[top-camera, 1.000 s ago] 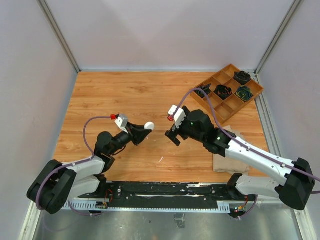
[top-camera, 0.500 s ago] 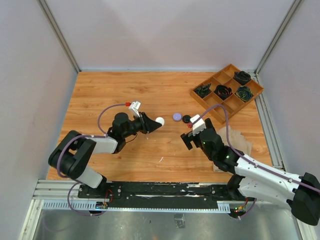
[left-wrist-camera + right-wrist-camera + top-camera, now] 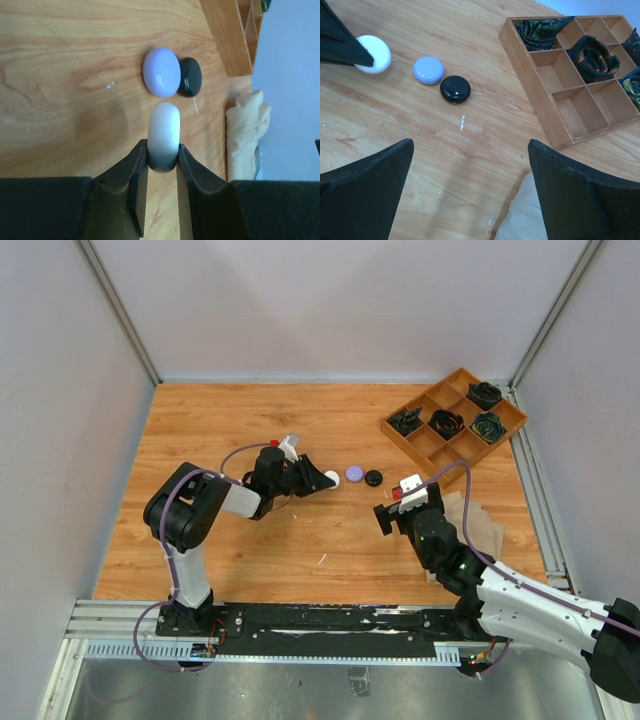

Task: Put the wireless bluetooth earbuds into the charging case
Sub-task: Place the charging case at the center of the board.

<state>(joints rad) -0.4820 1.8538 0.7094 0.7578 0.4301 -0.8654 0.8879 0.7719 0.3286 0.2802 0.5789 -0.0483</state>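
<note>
Your wood-grain table sits boxed in by plain pale walls on three sides, with slim metal posts rising from the far corners. The light is soft and even, and a black rail lines the near edge.

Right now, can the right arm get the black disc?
Probably yes. The right gripper is open, facing the black disc, with nothing tall between them. The lavender disc crowds one side.
</note>
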